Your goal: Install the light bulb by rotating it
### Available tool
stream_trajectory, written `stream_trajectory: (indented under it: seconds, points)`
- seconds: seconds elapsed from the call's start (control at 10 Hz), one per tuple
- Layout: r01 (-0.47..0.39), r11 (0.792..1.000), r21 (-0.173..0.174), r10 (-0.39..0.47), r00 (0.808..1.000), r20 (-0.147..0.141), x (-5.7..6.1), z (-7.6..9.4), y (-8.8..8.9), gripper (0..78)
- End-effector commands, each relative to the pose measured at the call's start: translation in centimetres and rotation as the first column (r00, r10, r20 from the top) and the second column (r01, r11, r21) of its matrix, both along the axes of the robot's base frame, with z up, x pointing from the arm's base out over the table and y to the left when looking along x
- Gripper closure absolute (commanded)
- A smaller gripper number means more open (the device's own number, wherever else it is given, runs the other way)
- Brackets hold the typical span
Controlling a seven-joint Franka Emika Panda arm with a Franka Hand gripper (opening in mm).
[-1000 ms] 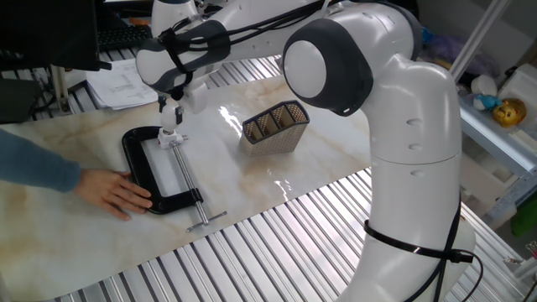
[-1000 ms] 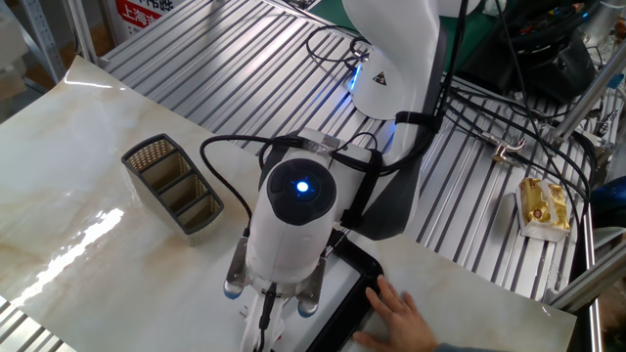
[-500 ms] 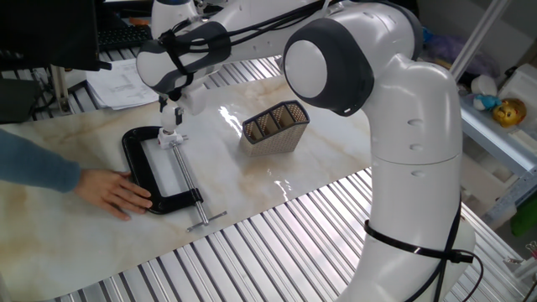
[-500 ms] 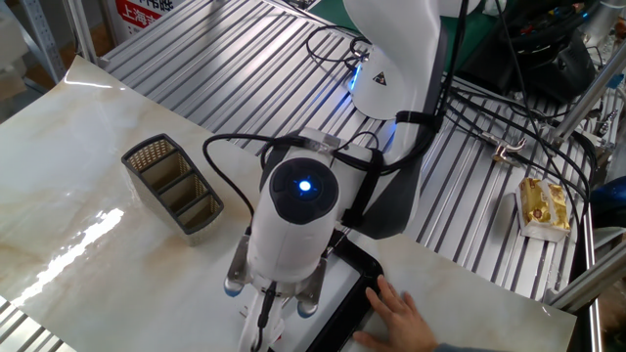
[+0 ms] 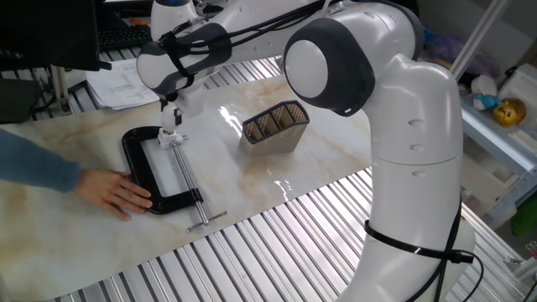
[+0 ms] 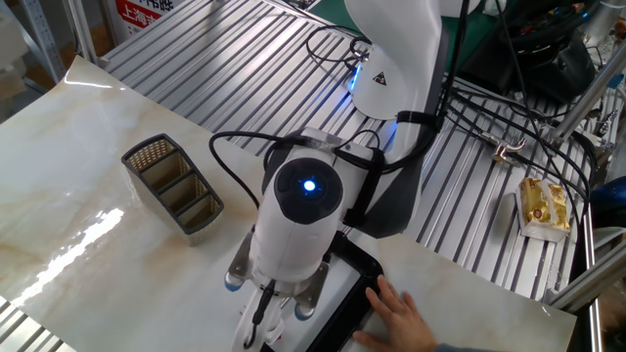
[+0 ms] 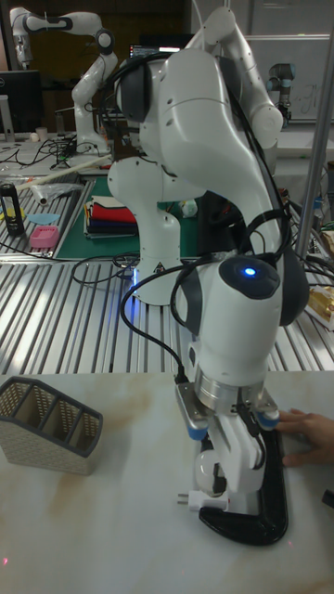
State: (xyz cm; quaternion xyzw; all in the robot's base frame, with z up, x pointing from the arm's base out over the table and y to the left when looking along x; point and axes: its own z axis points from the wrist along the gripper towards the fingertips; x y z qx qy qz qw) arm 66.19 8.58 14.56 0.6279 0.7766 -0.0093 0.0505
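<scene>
Tall fixed view: bulb gripped at the clamp

Tall fixed view shows the gripper (image 7: 215, 483) low over the black clamp (image 7: 269, 506), its fingers closed on the light bulb (image 7: 206, 480), a small white frosted globe held at the clamp's near end. A person's hand (image 5: 113, 191) steadies the clamp on the table (image 5: 252, 180). My worry: if the bulb sits tilted, turning could cross the thread or slip it from the fingers, and the clamp may shift
</scene>
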Motion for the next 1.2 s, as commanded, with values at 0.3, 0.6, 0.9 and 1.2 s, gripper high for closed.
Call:
stream_trajectory:
  seconds: [0.3, 0.6, 0.9, 1.2]
  points:
    - [0.549, 0.836, -0.024, -0.549, 0.835, -0.021, -2.37, -4.81, 1.25, 76.4]
    - [0.507, 0.861, -0.025, -0.508, 0.861, -0.029, -2.37, -4.81, 1.25, 76.4]
    - [0.463, 0.886, -0.031, -0.464, 0.884, -0.047, -2.37, -4.81, 1.25, 76.4]
    - [0.429, 0.903, -0.032, -0.430, 0.900, -0.071, -2.37, -4.81, 1.25, 76.4]
